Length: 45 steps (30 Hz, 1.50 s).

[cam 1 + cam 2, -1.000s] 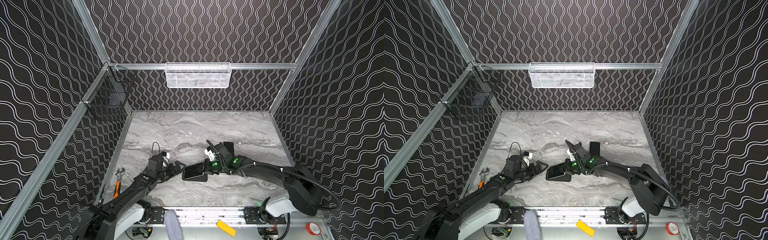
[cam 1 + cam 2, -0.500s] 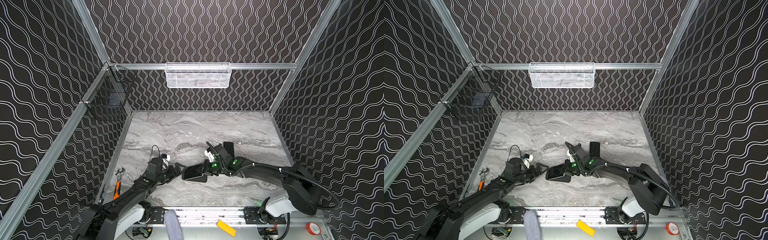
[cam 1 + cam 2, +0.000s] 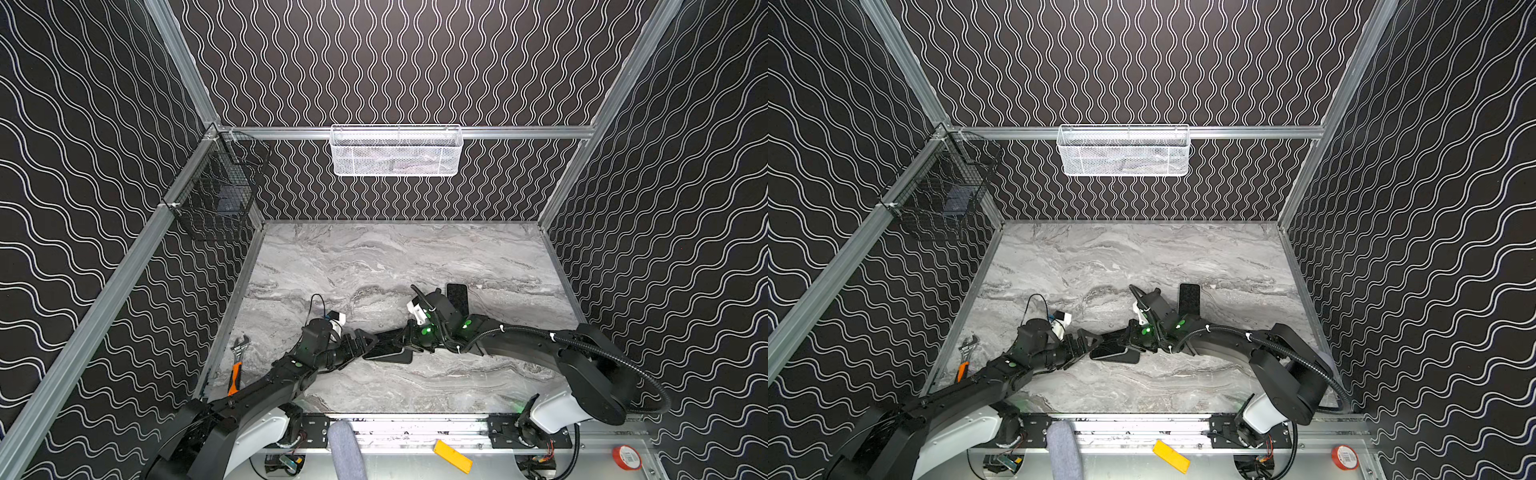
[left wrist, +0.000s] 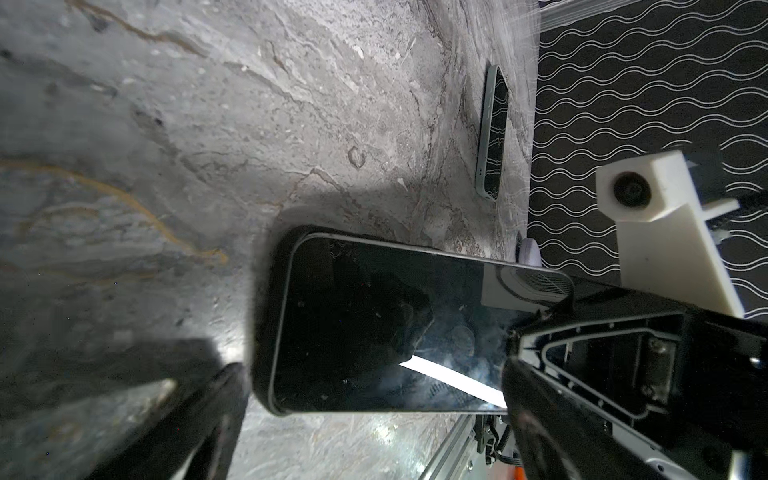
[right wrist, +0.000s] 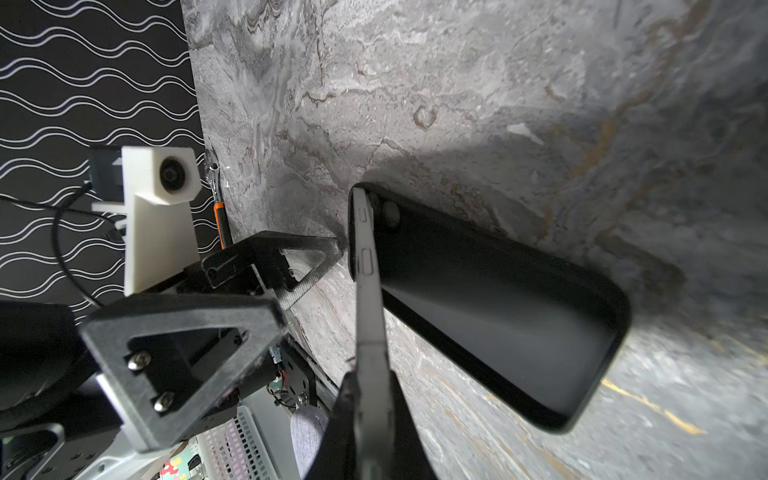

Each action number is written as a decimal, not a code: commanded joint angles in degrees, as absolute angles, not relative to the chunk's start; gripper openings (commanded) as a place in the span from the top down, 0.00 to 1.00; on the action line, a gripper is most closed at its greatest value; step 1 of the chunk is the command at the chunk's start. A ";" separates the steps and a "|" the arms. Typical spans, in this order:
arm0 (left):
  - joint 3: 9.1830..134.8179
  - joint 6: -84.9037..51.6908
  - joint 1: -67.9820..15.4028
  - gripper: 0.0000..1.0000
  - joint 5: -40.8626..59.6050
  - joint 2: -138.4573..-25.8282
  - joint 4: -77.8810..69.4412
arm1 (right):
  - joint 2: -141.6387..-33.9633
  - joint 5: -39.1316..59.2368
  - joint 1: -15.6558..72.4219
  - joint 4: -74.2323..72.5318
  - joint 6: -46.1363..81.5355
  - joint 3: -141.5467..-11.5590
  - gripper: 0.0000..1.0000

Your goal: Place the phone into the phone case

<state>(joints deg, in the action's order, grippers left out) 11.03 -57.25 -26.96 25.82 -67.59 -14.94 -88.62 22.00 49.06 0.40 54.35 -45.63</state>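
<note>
A black phone case (image 5: 498, 316) lies open side up on the marble table (image 3: 374, 257), near the front in both top views (image 3: 390, 356) (image 3: 1119, 356). My right gripper (image 5: 370, 386) is shut on the grey-edged phone (image 5: 368, 299). The phone is tilted, its far end down in the case's end and its near end raised. The left wrist view shows the phone's dark screen (image 4: 374, 324) with the case's rim (image 4: 262, 332) round its end. My left gripper (image 4: 374, 370) is open at that end, and one of its fingertips (image 5: 332, 249) is close against the case. The two grippers (image 3: 368, 343) (image 3: 405, 338) face each other.
A second dark phone (image 3: 457, 296) lies flat behind the right wrist. An orange-handled wrench (image 3: 237, 365) lies by the left wall. A white mesh basket (image 3: 397, 151) hangs on the back rail and a black wire basket (image 3: 216, 199) in the left corner.
My left gripper has edged right, up to the case's end, and stayed open. The right gripper with the phone has barely moved.
</note>
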 commanded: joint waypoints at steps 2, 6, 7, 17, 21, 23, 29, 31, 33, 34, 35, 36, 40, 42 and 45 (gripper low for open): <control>12.03 -57.92 -27.22 0.02 24.96 -68.25 -17.87 | -90.00 18.41 49.13 10.14 53.88 -45.26 1.00; 12.30 -57.71 -27.35 0.02 24.79 -69.01 -18.27 | -90.11 17.71 49.13 10.94 53.64 -44.98 1.00; 12.30 -57.77 -27.43 0.02 24.85 -69.38 -18.54 | -90.18 17.55 49.13 11.24 53.53 -44.90 1.00; 11.78 -58.72 -28.07 0.01 24.80 -71.43 -21.44 | -91.47 16.85 49.18 12.61 52.67 -43.97 0.98; 11.95 -58.60 -28.30 0.02 24.70 -71.35 -21.00 | -92.15 16.70 49.14 12.35 52.47 -43.20 0.96; 12.03 -58.50 -28.28 0.02 24.74 -71.34 -20.91 | -92.58 16.55 49.13 12.05 52.32 -42.83 0.96; 12.22 -58.47 -28.31 0.02 24.78 -71.10 -20.47 | -93.52 15.39 49.20 12.13 51.67 -42.24 0.94; 12.22 -58.40 -28.33 0.01 24.71 -70.86 -20.19 | -93.69 15.12 49.19 12.13 51.59 -41.94 0.94; 12.22 -58.46 -28.32 0.02 24.70 -70.66 -20.05 | -93.78 14.87 49.16 12.14 51.42 -41.83 0.93; 12.24 -58.47 -28.40 0.02 24.70 -70.66 -20.08 | -93.78 14.77 49.18 12.13 51.42 -41.68 0.93; 12.30 -58.49 -28.43 0.02 24.70 -70.60 -20.09 | -93.87 14.60 49.19 12.17 51.33 -41.58 0.92; 12.30 -58.46 -28.39 0.02 24.70 -70.54 -20.04 | -93.87 14.44 49.07 12.22 51.25 -41.47 0.92; 12.56 -58.55 -28.60 0.02 24.83 -70.30 -19.73 | -94.13 13.48 49.09 12.38 50.69 -41.15 0.90; 12.72 -58.60 -28.70 0.02 24.87 -69.90 -19.36 | -94.26 13.19 48.75 12.39 50.21 -40.96 0.90; 13.31 -58.36 -28.89 0.02 24.70 -68.80 -17.89 | -94.48 12.92 48.26 12.45 49.75 -40.90 0.88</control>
